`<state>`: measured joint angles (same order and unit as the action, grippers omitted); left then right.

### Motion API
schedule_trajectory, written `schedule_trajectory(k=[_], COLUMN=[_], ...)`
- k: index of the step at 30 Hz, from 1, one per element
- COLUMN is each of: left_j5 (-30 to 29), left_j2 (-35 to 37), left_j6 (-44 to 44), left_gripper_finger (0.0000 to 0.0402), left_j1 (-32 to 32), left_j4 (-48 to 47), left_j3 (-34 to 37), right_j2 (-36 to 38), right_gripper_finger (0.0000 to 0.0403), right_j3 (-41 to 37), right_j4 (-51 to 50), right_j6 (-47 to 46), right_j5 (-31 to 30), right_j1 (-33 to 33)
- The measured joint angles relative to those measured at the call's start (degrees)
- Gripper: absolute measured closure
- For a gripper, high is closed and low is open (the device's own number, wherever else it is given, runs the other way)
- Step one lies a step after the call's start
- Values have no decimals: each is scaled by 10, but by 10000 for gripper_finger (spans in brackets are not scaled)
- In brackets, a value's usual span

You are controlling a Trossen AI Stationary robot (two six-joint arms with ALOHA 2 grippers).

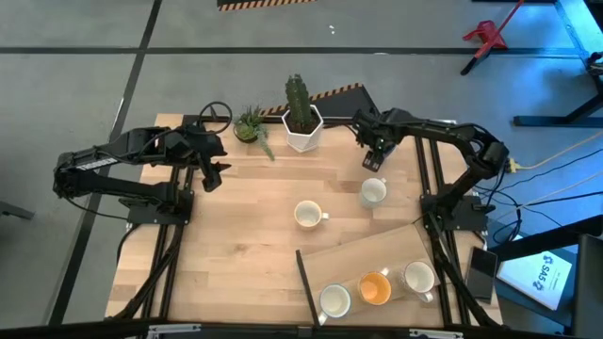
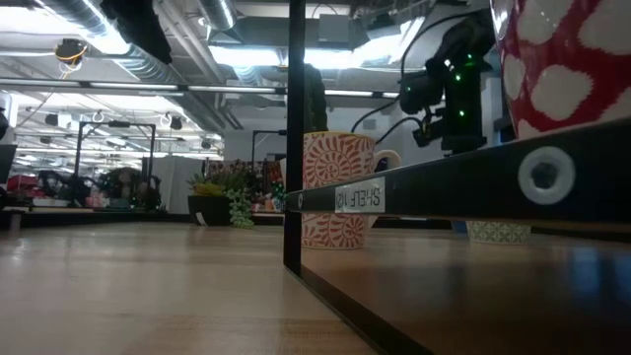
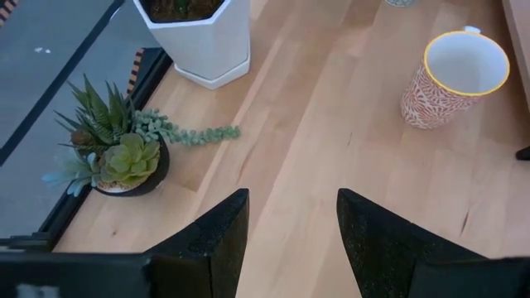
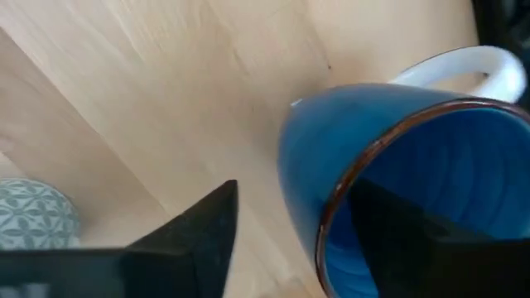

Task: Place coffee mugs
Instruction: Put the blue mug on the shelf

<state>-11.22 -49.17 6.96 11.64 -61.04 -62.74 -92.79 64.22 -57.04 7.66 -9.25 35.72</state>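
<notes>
My right gripper (image 1: pixel 374 160) is over the table's far right part, open around the dark blue mug (image 4: pixel 331 141) with its white handle (image 4: pixel 464 66). One finger (image 4: pixel 397 232) stands inside the mug's mouth. The other (image 4: pixel 199 240) stands outside, with bare wood showing between it and the wall. A patterned mug (image 1: pixel 373 192) stands just nearer, and a red-patterned, yellow-rimmed mug (image 1: pixel 308 215) (image 3: pixel 455 79) stands mid-table. Two white mugs (image 1: pixel 334 299) (image 1: pixel 418 278) and an orange one (image 1: pixel 375 288) sit on the wooden shelf board (image 1: pixel 358 254). My left gripper (image 1: pixel 214 176) (image 3: pixel 291 240) waits open at far left. My right gripper straddles the dark blue mug's rim (image 4: pixel 327 223) from above, one finger inside the hollow and one outside. The outer finger is clear of the wall. Whether the inner finger touches the wall I cannot tell.
A white hexagonal cactus pot (image 1: pixel 302 127) and a small succulent pot (image 1: pixel 250 125) (image 3: pixel 124 161) stand at the far edge. The dark-framed shelf (image 2: pixel 444 187) fills the near right corner. Bare wood lies across the table's left and middle.
</notes>
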Motion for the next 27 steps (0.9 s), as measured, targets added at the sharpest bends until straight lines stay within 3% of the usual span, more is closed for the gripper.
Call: schedule_trajectory(k=[3,8,13,19,23,27], left_j5=[-3,-15,-16,-16,-23,-35], left_j2=[0,0,0,0,0,0], left_j6=[0,0,0,0,0,0], left_gripper_finger=[223,223,223,223,223,223], left_j1=[0,0,0,0,0,0], left_j4=[0,1,1,0,-2,-2], left_j3=[0,0,0,0,0,0], right_j2=[0,0,-1,17,18,19], right_gripper_finger=[237,380,397,399,401,401], right_j3=[-13,-15,16,138,257,358], right_j4=[7,12,-1,-92,-180,-249], right_j6=[0,1,13,38,71,74], right_j5=[0,3,-2,-6,-2,12], right_j1=[0,0,-1,-36,-117,-245])
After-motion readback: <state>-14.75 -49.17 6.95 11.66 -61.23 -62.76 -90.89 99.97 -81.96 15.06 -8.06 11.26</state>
